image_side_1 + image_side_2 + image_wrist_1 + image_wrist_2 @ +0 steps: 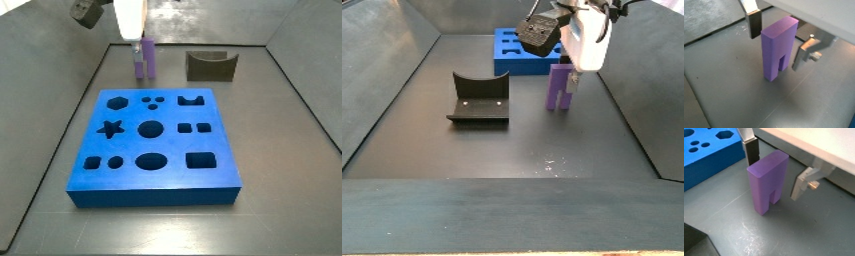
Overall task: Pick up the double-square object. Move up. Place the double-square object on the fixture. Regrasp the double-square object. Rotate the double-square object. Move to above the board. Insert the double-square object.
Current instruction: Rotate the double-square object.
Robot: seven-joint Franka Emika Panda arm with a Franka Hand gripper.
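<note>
Straddling upright double-square object [768, 182], claw [776, 167] open

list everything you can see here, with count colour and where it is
block: 1, light purple, standing upright on the grey floor between the gripper fingers, beyond the board's far end in a side view
board: 1, bright blue with shaped cut-outs, mid floor
fixture: 1, dark olive-brown with a notch, on the floor apart from the board and the block
floor: 1, grey, walled on the sides
gripper: 1, silver fingers with dark pads, straddling the top of the block; a gap shows at the one finger, so a clamp cannot be confirmed
</note>
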